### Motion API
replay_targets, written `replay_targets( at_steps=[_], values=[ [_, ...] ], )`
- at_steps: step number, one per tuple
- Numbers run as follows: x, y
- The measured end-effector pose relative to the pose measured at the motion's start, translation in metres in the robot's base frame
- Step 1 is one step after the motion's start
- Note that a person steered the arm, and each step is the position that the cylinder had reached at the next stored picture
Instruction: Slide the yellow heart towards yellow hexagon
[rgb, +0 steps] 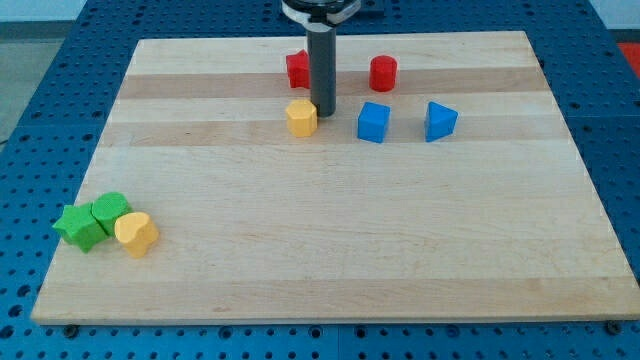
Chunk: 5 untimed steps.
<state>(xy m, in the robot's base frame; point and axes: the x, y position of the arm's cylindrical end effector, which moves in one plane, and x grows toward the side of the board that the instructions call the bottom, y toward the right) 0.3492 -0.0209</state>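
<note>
The yellow heart (136, 233) lies near the board's lower left, touching a green block (110, 211). The yellow hexagon (301, 116) sits at the upper middle of the board. My tip (323, 112) is at the hexagon's right side, close to or touching it, and far up and right of the heart. The dark rod (322, 70) rises from the tip to the view's top.
A green star (79, 227) lies left of the heart beside the green block. A red block (297, 69) sits partly behind the rod. A red cylinder (383, 73) is right of it. A blue cube (373, 122) and a blue triangular block (439, 120) lie right of my tip.
</note>
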Motion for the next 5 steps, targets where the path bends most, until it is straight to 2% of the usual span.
replay_targets(
  at_steps=[1,3,4,5],
  values=[
    [-0.001,-0.004],
    [-0.003,-0.159],
    [0.09,-0.109],
    [0.207,-0.06]
  ],
)
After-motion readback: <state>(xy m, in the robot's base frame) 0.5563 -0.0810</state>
